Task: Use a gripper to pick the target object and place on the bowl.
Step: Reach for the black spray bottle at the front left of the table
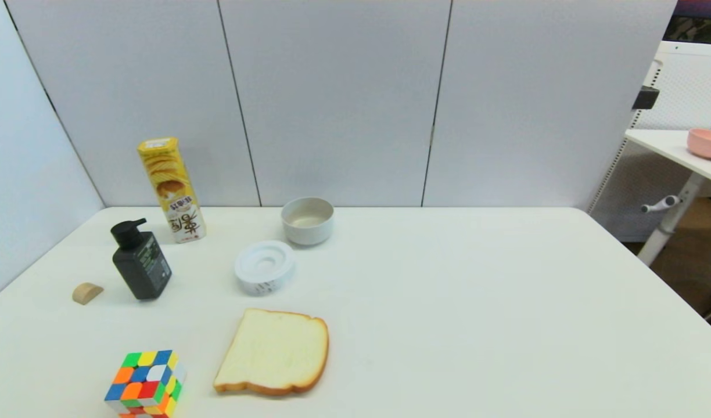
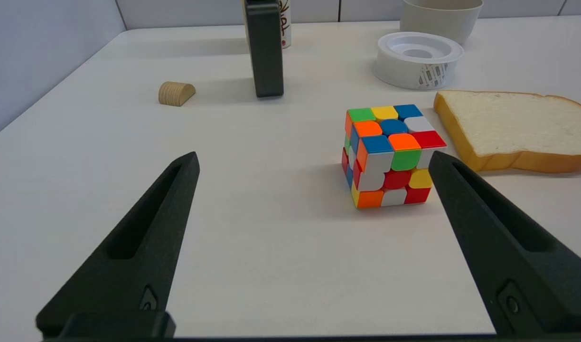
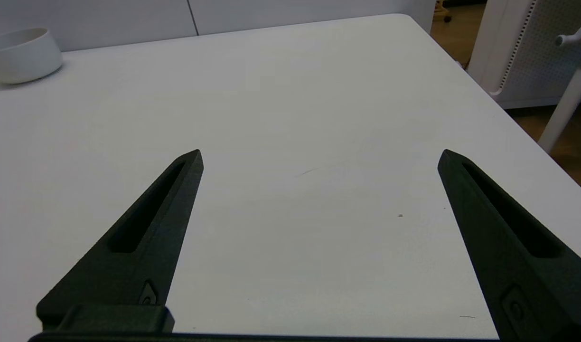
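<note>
Light is even and bright, falling from overhead onto the white desk (image 1: 448, 302), which shows no hard glare. Shadows are soft and short: a faint one lies beside the pump bottle (image 1: 142, 264), another under the puzzle cube (image 2: 390, 154) in the left wrist view. The head view keeps straight lines straight near its edges, though the wall panels lean outward. In the right wrist view the right end effector (image 3: 319, 156) reads as dark, nearly featureless black, and the far bowl (image 3: 22, 54) looks slightly soft.
</note>
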`<state>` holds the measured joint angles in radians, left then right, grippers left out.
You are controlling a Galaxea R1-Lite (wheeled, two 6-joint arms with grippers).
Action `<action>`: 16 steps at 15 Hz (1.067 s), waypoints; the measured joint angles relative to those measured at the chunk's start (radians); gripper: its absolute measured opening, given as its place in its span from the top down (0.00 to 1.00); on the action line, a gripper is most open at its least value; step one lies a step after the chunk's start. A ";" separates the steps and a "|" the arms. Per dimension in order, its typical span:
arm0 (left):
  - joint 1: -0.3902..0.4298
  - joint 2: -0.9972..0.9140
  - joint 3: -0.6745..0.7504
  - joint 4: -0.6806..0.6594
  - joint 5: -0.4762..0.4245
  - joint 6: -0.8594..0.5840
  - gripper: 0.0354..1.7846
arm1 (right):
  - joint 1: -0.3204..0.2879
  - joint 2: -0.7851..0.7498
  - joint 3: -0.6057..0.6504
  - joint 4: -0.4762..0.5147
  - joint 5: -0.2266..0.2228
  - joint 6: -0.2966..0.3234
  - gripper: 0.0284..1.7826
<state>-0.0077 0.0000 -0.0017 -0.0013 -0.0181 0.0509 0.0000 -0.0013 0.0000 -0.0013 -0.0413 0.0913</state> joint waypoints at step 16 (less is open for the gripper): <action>-0.001 0.437 -0.455 0.012 0.074 -0.008 0.04 | 0.000 0.000 0.000 0.000 0.000 0.000 0.04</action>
<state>-0.0089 0.4366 -0.4564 0.0111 0.0557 0.0428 0.0000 -0.0013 0.0000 -0.0013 -0.0413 0.0917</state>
